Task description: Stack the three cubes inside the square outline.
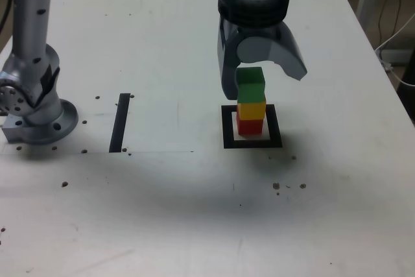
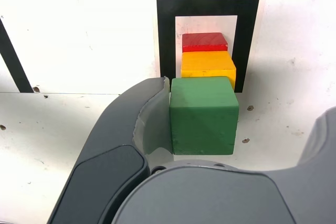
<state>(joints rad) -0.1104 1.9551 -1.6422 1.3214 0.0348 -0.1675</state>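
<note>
The three cubes stand stacked inside the square outline (image 1: pixel 228 128): a red cube (image 1: pixel 249 125) at the bottom, a yellow cube (image 1: pixel 251 109) on it and a green cube (image 1: pixel 250 84) on top. My gripper (image 1: pixel 262 82) hangs over the stack, open, with its jaws on either side of the green cube. In the wrist view the green cube (image 2: pixel 203 114) lies against one finger (image 2: pixel 149 114), and the other finger stands well clear of it. Below it show the yellow cube (image 2: pixel 208 65), the red cube (image 2: pixel 205 41) and the square outline (image 2: pixel 167 35).
A straight black strip (image 1: pixel 120 121) lies on the white table at the exterior view's left of the outline. The arm's grey base (image 1: pixel 35 108) stands at the far left. Cables hang beyond the table's right edge (image 1: pixel 399 89).
</note>
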